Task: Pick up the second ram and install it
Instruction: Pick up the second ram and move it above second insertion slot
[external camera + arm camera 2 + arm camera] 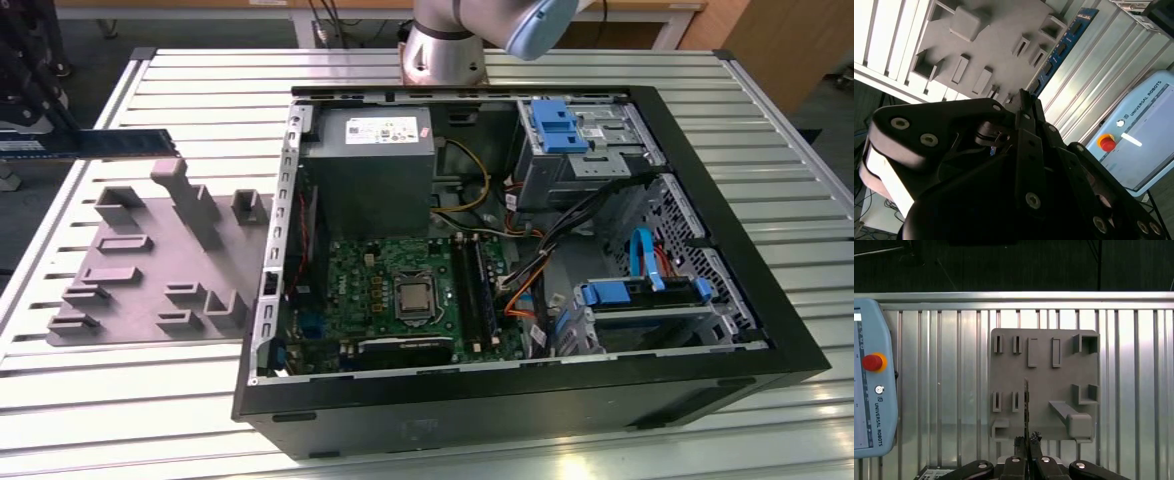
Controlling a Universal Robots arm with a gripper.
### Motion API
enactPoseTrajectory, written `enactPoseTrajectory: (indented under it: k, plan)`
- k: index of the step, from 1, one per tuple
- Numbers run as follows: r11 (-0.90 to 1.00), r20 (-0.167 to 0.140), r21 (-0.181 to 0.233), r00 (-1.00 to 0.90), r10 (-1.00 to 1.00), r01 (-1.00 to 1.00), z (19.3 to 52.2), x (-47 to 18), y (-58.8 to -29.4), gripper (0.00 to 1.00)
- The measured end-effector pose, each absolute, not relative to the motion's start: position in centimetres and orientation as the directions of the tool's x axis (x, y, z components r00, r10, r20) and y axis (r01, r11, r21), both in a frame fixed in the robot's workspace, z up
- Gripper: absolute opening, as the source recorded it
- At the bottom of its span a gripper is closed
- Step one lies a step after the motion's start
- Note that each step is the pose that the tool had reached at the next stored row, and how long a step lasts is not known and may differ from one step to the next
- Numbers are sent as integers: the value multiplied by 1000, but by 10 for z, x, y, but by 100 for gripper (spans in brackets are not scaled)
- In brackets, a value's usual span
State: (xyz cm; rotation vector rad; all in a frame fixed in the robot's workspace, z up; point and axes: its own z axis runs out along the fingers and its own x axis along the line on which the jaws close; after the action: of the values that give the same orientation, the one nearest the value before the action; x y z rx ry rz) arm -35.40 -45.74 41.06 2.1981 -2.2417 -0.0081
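There is 1 computer box (534, 400), 1 grey holder plate (147, 250), 1 ram stick (127, 143), 1 gripper (1027, 439), 1 control pad (874, 390) and 1 metal table (200, 80).

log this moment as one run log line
hand: shut on second ram | where: by grey holder, outside pc case | install: not yet done
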Motion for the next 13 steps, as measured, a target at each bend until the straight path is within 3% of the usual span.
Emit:
enactPoseTrajectory:
  k: [13]
  plan:
    - [20,-2,5,-20,-1000,-1000,411,-344,-457,14]
